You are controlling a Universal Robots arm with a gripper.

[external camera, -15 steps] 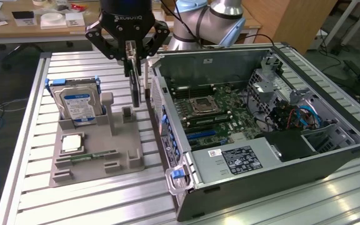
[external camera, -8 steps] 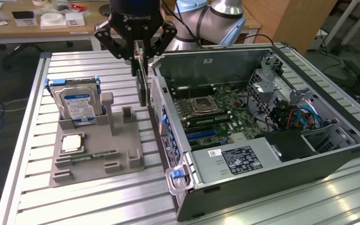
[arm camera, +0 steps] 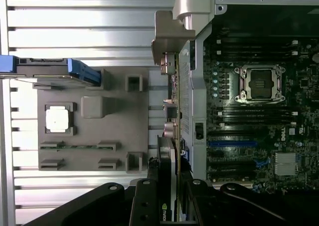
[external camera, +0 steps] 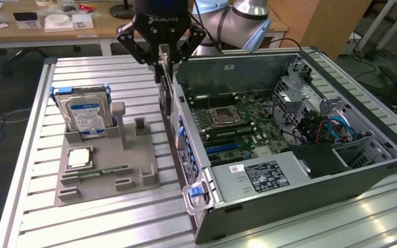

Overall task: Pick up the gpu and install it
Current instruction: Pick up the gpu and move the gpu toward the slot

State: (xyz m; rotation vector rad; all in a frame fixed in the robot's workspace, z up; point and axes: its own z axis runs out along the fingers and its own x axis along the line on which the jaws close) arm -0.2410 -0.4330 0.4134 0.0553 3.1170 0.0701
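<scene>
So the gripper (external camera: 162, 54) is pinched partway closed on the gpu (external camera: 163, 89), dangling it edge-down right at the open case's (external camera: 288, 199) wall, probably so it lines up with a motherboard (external camera: 243, 121) slot.

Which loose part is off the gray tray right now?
The gpu: the gripper holds it on edge beside the computer case. The hard drive, processor chip and memory stick all sit in the gray tray.

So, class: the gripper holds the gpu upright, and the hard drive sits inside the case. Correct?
No. The hard drive stands in the grey holder beside the case, as the exterior view shows. The gripper does hold the gpu upright.
</scene>
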